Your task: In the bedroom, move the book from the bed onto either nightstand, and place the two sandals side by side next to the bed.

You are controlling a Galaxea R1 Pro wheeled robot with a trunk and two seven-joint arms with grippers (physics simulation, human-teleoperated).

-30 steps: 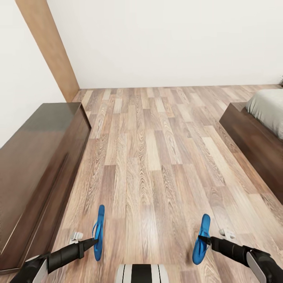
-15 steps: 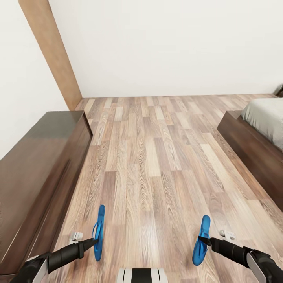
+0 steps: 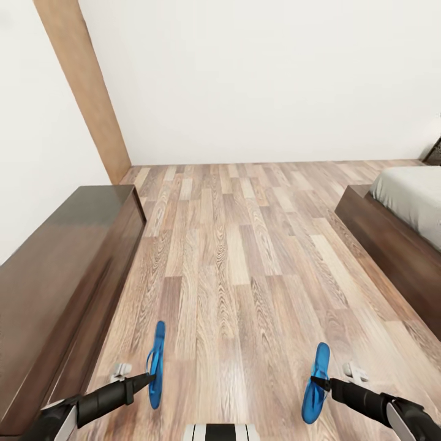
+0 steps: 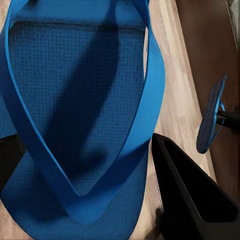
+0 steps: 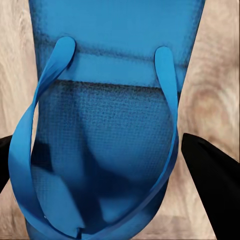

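Observation:
Both bright blue sandals are held edge-on above the wooden floor. My left gripper (image 3: 149, 380) is shut on the left sandal (image 3: 157, 361), which shows up close as sandal (image 4: 80, 115) beside a black finger (image 4: 190, 195). In that same view the other sandal (image 4: 212, 120) hangs farther off. My right gripper (image 3: 316, 383) is shut on the right sandal (image 3: 317, 383), seen close as sandal (image 5: 110, 140) between dark fingers (image 5: 215, 180). The bed (image 3: 404, 214), with grey mattress and brown frame, stands at the right. The book is out of view, and only a dark corner of the nightstand shows at the far right edge.
A long low dark-brown bench (image 3: 55, 263) runs along the left wall. A wooden door frame (image 3: 86, 86) rises at the back left. Wood floor (image 3: 245, 257) stretches between bench and bed up to the white far wall.
The whole picture has shifted downward, showing more of the far wall, so the camera has moved. Both sandals stay held in the grippers as before.

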